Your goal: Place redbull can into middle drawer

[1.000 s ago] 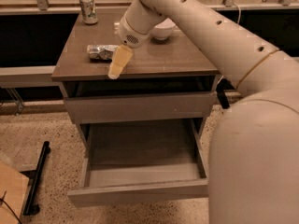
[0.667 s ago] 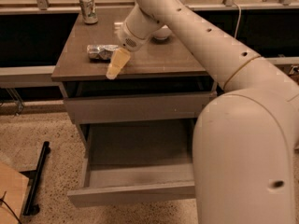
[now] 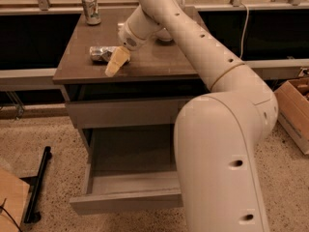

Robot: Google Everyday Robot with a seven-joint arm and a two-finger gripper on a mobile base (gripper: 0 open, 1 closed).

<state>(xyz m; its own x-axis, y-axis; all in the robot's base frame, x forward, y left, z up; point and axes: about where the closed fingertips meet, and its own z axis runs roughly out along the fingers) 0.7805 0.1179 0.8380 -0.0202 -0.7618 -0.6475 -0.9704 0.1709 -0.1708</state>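
Observation:
The redbull can point(image 3: 100, 54) lies on its side on the left part of the brown cabinet top point(image 3: 159, 62). It is silvery with dark patches. My gripper point(image 3: 116, 65) points down and to the left, right beside the can's right end and near the top's front edge. The middle drawer point(image 3: 126, 195) is pulled out below, with its grey floor showing and nothing in it. My arm hides its right part. The shut drawer front point(image 3: 123, 112) above it is a different drawer.
A green-and-white soda can point(image 3: 90, 8) stands upright at the back left of the top. A bowl point(image 3: 165, 36) sits mostly hidden behind my arm. A cardboard box point(image 3: 295, 109) is on the floor at right, and a black bar point(image 3: 38, 183) lies at left.
My arm's elbow and lower body have swung in closer and now cover more of the open drawer. The gripper stays beside the can, which has not moved.

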